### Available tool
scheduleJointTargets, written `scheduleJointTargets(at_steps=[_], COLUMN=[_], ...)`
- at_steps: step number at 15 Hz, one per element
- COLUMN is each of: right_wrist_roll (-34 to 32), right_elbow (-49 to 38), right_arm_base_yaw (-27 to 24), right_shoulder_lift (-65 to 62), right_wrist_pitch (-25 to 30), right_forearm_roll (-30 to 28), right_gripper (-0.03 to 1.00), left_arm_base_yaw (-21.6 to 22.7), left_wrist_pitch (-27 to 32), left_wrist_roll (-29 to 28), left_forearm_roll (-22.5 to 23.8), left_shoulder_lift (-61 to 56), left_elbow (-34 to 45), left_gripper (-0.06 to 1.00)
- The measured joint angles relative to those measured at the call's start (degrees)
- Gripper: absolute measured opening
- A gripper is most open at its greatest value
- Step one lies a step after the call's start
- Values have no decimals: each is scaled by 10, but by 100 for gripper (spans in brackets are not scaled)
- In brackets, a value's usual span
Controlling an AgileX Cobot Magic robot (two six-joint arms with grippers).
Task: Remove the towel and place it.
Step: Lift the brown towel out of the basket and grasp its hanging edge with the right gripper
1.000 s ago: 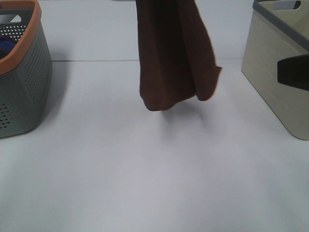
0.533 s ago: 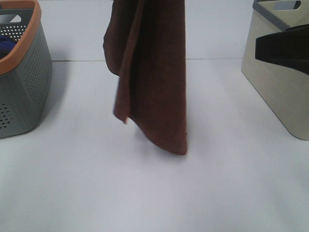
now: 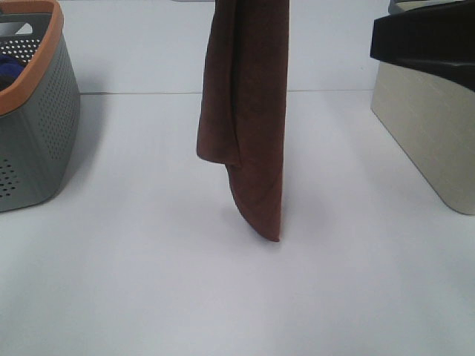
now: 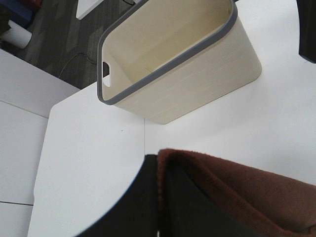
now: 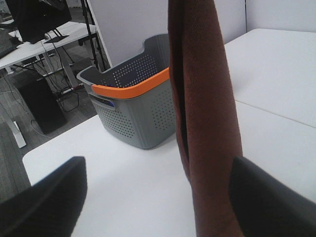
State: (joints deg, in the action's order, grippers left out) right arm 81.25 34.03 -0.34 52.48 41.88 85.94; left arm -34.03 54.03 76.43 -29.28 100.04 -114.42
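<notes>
Towel (image 3: 249,111): matt, fuzzy cloth. Grey basket (image 3: 41,141): perforated plastic. Beige bin (image 3: 430,141): smooth plastic. Table (image 3: 223,297): smooth, matt white.

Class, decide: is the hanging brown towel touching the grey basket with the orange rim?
Apart. The exterior high view shows the towel hanging with a strip of table between it and the grey basket.

High overview; both wrist views near towel (image 3: 249,111)

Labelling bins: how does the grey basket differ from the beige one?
The grey basket has perforated walls and an orange rim; the beige basket has solid walls and a grey rim. The grey basket holds something blue; the beige basket looks empty. Both stand upright.
</notes>
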Motion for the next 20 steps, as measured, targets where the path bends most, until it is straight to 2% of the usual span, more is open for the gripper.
scheduleJointTargets(at_steps=[4,9,14,18,20], right_wrist_roll=[18,118,190,206,207], right_elbow=[1,1,1,1,1], right_arm_base_yaw=[0,0,0,2,26], right_shoulder_lift=[13,97,219,252,252], right_wrist_pitch=[3,36,70,125,113], right_forearm_roll=[11,74,121,130,130], right_gripper=[69,67,67,65,64], left_arm_base_yaw=[0,0,0,0,0], left_wrist_pitch=[-5,-5,-5,-5,-7], left_wrist_roll=[-2,-4,-4,-4,-4], left_forearm_roll=[1,1,1,1,1], left_shoulder_lift=[0,0,0,0,2], left_elbow=[0,0,0,0,0], left_gripper=[0,0,0,0,0])
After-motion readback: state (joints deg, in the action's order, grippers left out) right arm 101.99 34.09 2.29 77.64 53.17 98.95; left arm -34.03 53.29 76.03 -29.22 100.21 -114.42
